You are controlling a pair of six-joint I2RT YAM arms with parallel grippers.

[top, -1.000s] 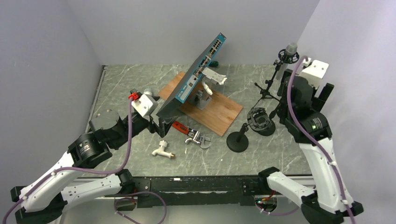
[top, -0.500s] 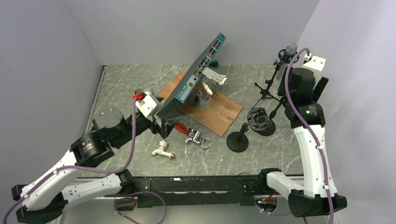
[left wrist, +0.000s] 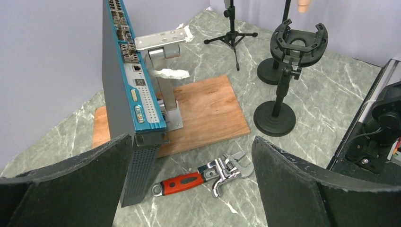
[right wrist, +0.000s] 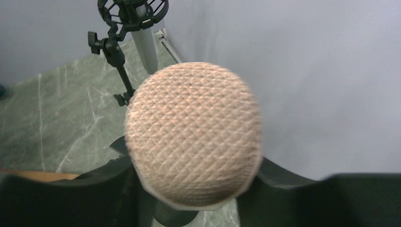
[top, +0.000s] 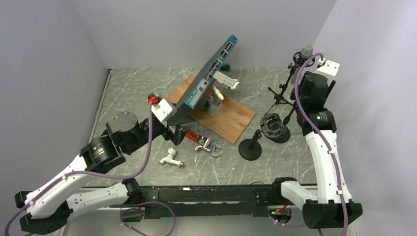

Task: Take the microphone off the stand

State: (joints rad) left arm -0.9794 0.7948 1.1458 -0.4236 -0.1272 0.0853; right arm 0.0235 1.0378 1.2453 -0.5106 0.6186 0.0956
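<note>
A microphone with a pinkish mesh head fills the right wrist view, a stand's dark base below the head. My right gripper straddles it: a dark finger passes on each side, and the head hides the fingertips and any contact. From above, that gripper sits at the back right and covers the microphone and the top of its stand. The left wrist view catches the pink head beside a black pole. My left gripper hangs open above a red-handled wrench.
A grey microphone sits in a shock mount on a tripod just behind. A round-base stand with an empty shock mount stands nearby. A blue network switch leans on a wooden board. A tap lies on the table.
My right gripper has moved down and a little left and its jaws have narrowed around the microphone. The left arm has moved right, toward the wrench, jaws still wide.
</note>
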